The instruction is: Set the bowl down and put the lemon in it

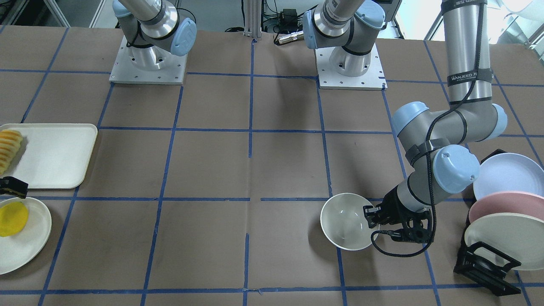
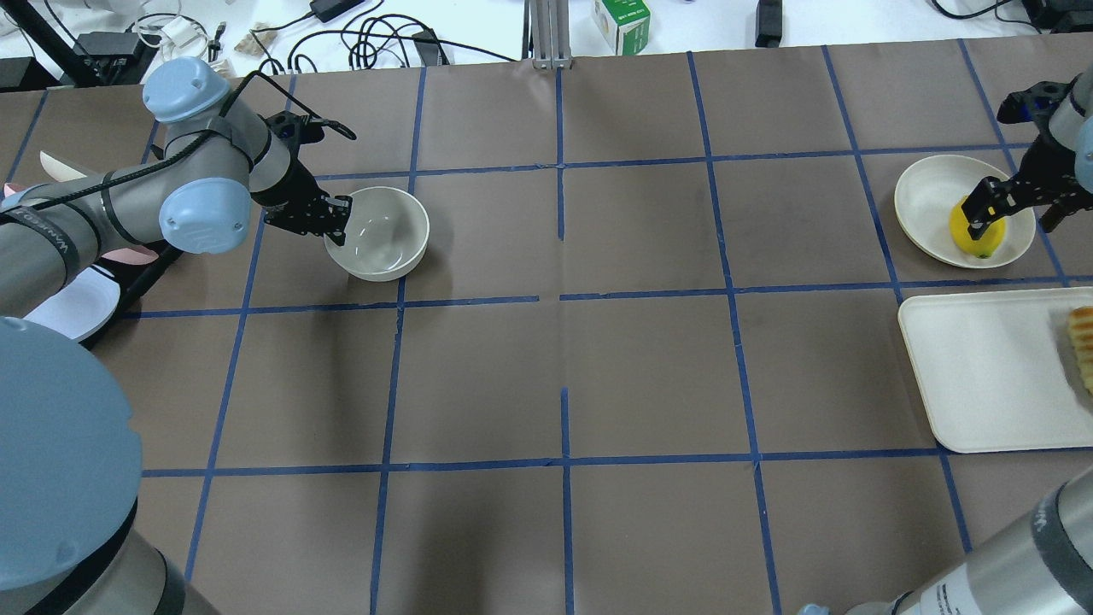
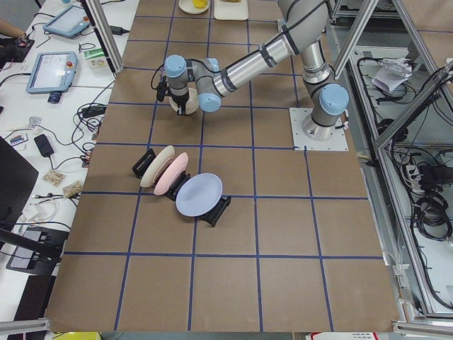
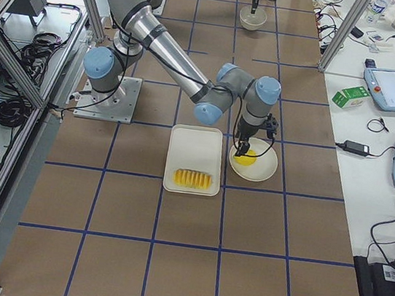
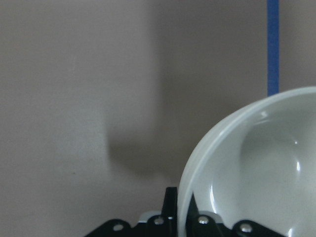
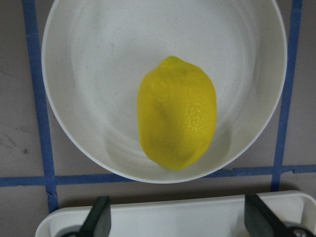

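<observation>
The cream-white bowl (image 2: 380, 232) is at the table's left, tilted, with its rim pinched between my left gripper's (image 2: 331, 224) fingers; the left wrist view shows the rim (image 5: 197, 163) clamped between them. In the front view the bowl (image 1: 345, 221) is right of centre with the left gripper (image 1: 371, 216) on its edge. The yellow lemon (image 2: 973, 237) lies on a shallow cream plate (image 2: 926, 192) at the far right. My right gripper (image 2: 1016, 209) hovers above it, open and empty. In the right wrist view the lemon (image 6: 177, 114) lies ahead of the spread fingertips (image 6: 98, 222).
A rectangular cream tray (image 2: 982, 376) with ridged yellow-orange sliced food (image 2: 1083, 342) lies next to the lemon's plate. A black rack of upright plates (image 1: 505, 229) stands close behind my left arm. Brown paper with blue tape lines covers the table.
</observation>
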### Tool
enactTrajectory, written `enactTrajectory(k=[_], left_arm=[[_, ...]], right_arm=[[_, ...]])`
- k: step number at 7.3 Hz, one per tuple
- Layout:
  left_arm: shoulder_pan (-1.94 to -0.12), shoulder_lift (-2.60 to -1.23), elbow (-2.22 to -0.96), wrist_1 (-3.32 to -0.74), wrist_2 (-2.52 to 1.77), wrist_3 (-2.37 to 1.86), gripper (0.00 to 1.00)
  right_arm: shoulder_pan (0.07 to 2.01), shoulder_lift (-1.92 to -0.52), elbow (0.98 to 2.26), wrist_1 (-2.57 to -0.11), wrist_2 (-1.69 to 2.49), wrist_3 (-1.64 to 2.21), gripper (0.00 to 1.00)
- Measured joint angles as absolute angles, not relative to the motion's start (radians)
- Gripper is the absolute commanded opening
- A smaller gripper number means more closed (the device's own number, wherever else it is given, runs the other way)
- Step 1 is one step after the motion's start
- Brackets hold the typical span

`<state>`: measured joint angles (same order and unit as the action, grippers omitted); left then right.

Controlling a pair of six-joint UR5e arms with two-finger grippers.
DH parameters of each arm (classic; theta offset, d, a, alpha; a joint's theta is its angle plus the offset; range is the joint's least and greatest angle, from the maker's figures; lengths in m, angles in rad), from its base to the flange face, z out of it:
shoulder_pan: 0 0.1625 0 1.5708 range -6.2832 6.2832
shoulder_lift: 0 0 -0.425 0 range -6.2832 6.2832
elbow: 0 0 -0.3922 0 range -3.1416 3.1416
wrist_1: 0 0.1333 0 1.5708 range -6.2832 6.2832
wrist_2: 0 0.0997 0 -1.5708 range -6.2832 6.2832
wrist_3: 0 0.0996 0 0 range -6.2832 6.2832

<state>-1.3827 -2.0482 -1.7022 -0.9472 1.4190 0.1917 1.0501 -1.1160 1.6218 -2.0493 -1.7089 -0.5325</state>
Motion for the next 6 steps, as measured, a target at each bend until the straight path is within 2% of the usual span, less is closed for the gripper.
enactTrajectory(k=[2, 4, 5, 6], left_arm=[[-1.449, -2.000, -1.715, -0.967, 1.343, 0.062, 0.00], [-1.598, -1.969, -1.738, -0.951, 1.314, -0.112, 0.00], [-1.670, -1.969, -1.748, -0.924, 1.312, -0.198, 0.00], [-1.722, -1.978, -1.761, -0.886, 1.316, -0.264, 0.00]], right_arm=[[1.049, -1.050, 1.563, -2.049, -1.709, -0.536, 1.00], [1.049, -0.995, 1.525, -2.045, -1.701, -0.530, 0.96], [1.049, -0.980, 1.521, -2.043, -1.675, -0.527, 0.88], [1.049, -0.966, 1.517, -2.045, -1.646, -0.528, 0.52]])
